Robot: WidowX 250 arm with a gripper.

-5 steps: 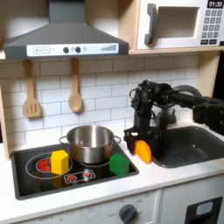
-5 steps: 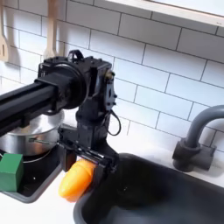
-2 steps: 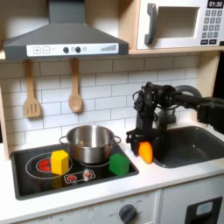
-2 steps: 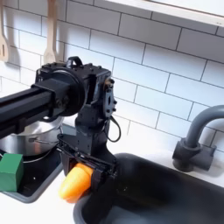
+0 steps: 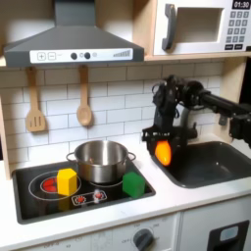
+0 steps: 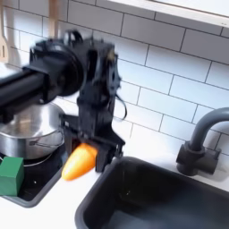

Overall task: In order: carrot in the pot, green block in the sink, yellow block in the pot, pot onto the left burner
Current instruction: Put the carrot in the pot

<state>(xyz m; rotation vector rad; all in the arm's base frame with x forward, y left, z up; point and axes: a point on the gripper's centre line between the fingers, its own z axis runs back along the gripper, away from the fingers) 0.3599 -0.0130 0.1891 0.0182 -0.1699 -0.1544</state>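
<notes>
My gripper (image 5: 162, 145) (image 6: 89, 154) is shut on the orange carrot (image 5: 162, 153) (image 6: 79, 164), which hangs in the air above the counter between the stove (image 5: 39, 201) and the sink (image 5: 208, 165) (image 6: 152, 197). The steel pot (image 5: 100, 160) (image 6: 25, 137) stands on the right burner, to the gripper's left in both exterior views. A green block (image 5: 133, 183) (image 6: 11, 173) sits on the stove's front right corner. On the left burner (image 5: 49, 183) rests a yellow block (image 5: 67, 180).
Two wooden utensils (image 5: 84, 106) hang on the tiled wall behind the stove. A range hood (image 5: 72, 44) and a microwave (image 5: 201, 27) are overhead. A dark curved faucet (image 6: 200, 143) stands at the sink's far side.
The gripper has lifted the carrot up from just over the counter by the sink's edge, and the arm has drawn upward with it.
</notes>
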